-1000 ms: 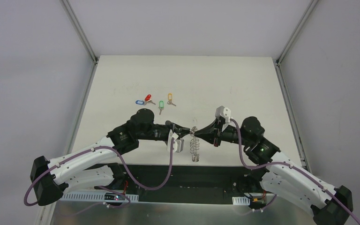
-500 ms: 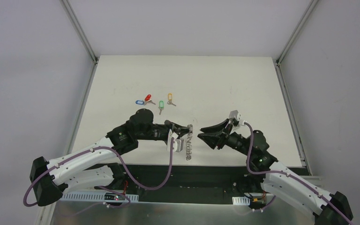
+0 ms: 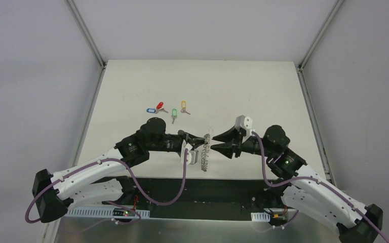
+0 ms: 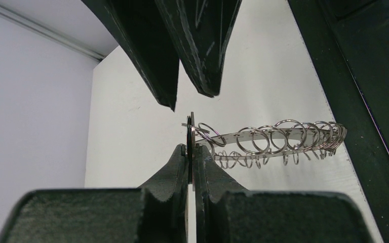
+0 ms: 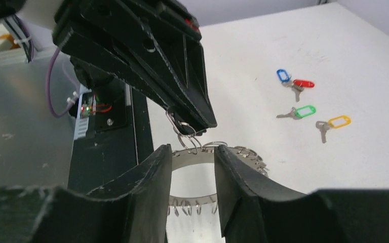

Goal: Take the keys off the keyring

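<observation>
silver loop-strung keyring (image 3: 204, 152) hangs midair; 4 colour-tagged keys (image 3: 173, 113) lie beyond, clustered.

Robot lab cell: white table (image 3: 202, 81), grey walls (image 3: 30, 76), aluminium rails (image 3: 86, 35)

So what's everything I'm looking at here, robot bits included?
keys: four, silver, with blue, red, green and yellow tags; lying loose on the table, far side, left of centre.
keyring: one, silvery, strung with many small loops; hanging between the two end effectors near the table's front edge.
table: one, white; under everything.
cables: two, purple; one running along each arm.
left end effector: one, black; shut on the keyring's top.
right end effector: one, black; open, right beside the keyring's top.
</observation>
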`<action>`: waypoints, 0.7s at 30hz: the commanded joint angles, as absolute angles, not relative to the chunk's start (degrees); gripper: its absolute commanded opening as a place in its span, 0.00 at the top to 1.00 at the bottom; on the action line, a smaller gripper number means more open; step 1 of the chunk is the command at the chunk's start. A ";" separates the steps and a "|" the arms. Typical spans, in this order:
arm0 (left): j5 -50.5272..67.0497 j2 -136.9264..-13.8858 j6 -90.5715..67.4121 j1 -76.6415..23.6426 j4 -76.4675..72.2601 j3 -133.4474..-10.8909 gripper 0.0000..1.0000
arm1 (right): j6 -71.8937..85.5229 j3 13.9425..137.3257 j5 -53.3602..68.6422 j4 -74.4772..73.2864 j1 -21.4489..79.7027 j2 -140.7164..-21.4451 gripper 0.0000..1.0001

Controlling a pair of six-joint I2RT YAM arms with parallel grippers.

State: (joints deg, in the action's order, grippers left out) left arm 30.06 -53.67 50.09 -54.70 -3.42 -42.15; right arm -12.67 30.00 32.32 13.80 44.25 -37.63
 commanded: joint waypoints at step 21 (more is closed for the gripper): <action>33.76 -53.19 49.79 -54.75 -5.01 -43.10 1.00 | -18.72 36.49 42.97 14.23 45.53 -47.86 0.90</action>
State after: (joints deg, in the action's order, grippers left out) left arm 31.46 -53.69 50.06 -54.70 -3.31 -42.15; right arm -18.28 33.87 40.45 10.96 45.08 -48.18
